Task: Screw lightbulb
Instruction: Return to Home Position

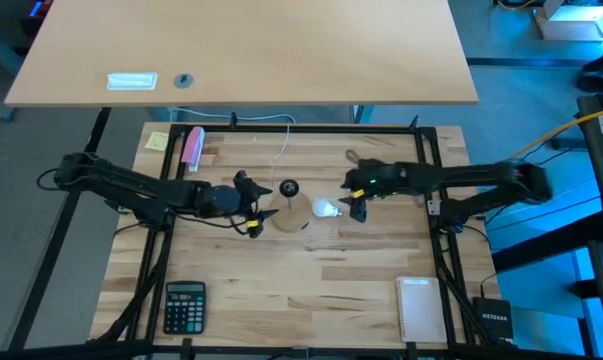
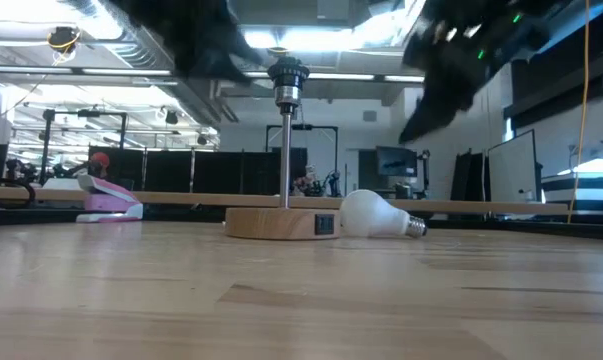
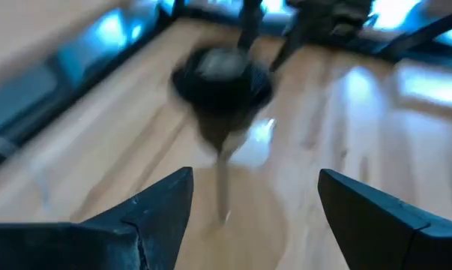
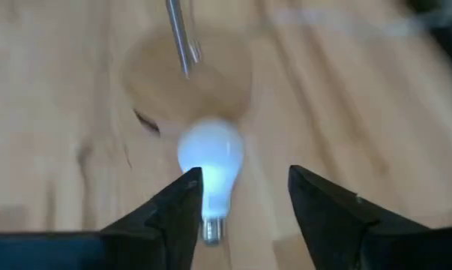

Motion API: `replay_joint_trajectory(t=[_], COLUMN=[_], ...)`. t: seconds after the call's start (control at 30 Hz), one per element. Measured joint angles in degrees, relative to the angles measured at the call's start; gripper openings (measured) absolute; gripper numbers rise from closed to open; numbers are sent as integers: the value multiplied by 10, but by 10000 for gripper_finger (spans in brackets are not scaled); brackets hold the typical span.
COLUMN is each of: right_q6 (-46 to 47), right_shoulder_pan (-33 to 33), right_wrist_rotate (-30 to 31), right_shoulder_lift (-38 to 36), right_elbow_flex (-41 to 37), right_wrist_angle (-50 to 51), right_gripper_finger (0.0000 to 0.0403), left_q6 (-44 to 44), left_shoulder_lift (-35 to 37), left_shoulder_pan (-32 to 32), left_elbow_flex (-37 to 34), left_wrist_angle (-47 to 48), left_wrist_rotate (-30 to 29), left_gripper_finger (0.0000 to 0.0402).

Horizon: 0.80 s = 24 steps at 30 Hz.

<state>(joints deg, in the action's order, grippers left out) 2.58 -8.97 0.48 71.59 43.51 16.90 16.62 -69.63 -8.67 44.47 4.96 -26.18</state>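
Item, right gripper [image 1: 358, 207]: it is hovering raised above the table [image 1: 311, 290], its fingers [image 4: 177, 214] standing apart and clamping nothing. Item, lightbulb [image 1: 327, 209]: it is lying on its side on the wood just below and ahead of that gripper, the globe pointing away from the gripper toward the lamp, the silvery screw end pointing back toward the gripper. Item, lamp [image 1: 293, 215]: its round wooden disc is sitting just beyond the bulb; whether the two are touching cannot be told. Its black socket [image 2: 288, 78] is standing empty on the upright stem. Item, left gripper [image 1: 263, 214]: it is hanging on the lamp's far side from the bulb, fingers [image 3: 154, 214] spread wide, the socket directly ahead of it.
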Motion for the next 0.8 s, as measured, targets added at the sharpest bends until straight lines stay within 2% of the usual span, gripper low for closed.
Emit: replay_joint_trajectory(t=[0.1,0.23,0.33,0.5,0.6,0.8], right_q6=[-8,-28,-44,-43,-30,-29], right_shoulder_pan=[0,0,-1,-1,-1,-1], right_wrist_rotate=[-3,-18,-37,-35,-19,20], right_shoulder_lift=[-64,-149,-223,-357,-429,-515], right_elbow_flex=[0,-26,-85,-206,-248,-261], right_wrist_angle=[-1,-28,-92,-216,-245,-207], right_gripper_finger=[178,126,82,14,7,39], left_q6=[-52,-103,-129,-146,-126,-119], left_shoulder_lift=[27,60,91,164,210,259], left_shoulder_pan=[-10,-12,-9,-7,-2,9], left_elbow_flex=[0,-16,-61,-164,-214,-266], left_wrist_angle=[-34,-70,-128,-227,-229,-193], left_wrist_rotate=[2,2,1,2,-1,-4], left_gripper_finger=[256,207,163,103,83,70])
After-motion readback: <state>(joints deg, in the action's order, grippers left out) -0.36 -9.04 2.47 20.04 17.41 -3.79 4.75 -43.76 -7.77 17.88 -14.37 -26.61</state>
